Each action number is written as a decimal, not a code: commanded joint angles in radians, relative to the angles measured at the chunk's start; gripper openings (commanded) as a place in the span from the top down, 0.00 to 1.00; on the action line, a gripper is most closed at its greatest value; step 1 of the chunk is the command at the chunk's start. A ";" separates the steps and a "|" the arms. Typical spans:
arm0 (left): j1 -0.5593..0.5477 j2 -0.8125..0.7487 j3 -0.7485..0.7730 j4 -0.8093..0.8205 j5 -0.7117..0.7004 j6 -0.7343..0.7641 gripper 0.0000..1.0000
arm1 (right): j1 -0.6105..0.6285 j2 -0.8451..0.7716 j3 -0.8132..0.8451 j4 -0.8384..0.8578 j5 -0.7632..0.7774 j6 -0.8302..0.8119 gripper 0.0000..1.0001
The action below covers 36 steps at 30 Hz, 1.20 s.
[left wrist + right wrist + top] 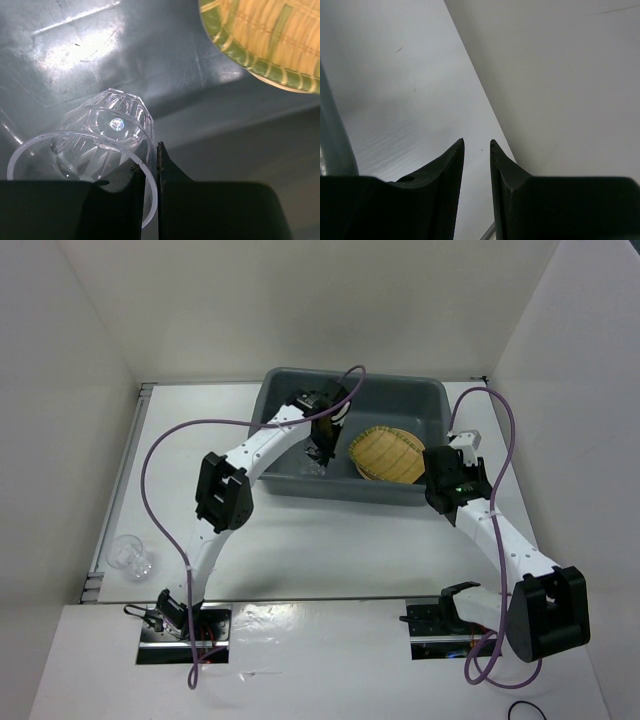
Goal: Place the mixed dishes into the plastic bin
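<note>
Plastic bin [395, 398] is sitting at the far middle of the surface [330, 550]. Bamboo tray [388, 455] is lying inside it, in the right half; its green-edged rim is showing at the top right of the left wrist view.

Clear cup [107, 135] is hanging inside the bin's left half, tilted, mouth facing back toward the wrist camera, base pointing at the grey floor. Cannot tell whether it is touching the floor.

Left fingers [170, 180] are pinching the cup's rim wall, closed narrow on it. Left arm [255, 450] is reaching over the bin's near wall.

Second clear cup [132, 557] is sitting out on the surface near the left edge, well apart from the bin.

Right fingers [505, 170] are hovering just beside the bin's right end, standing a narrow gap apart and holding nothing.
</note>
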 commanded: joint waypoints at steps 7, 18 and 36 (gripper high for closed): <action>-0.015 -0.002 0.075 -0.048 -0.043 -0.004 0.28 | 0.009 -0.023 -0.008 0.042 0.011 0.007 0.67; 0.003 -0.222 0.377 -0.215 -0.681 -0.206 0.01 | 0.009 -0.023 -0.008 0.042 0.011 0.007 0.67; 0.852 -0.982 -1.083 0.010 -0.571 -0.669 0.01 | 0.009 -0.023 -0.008 0.042 0.000 0.007 0.66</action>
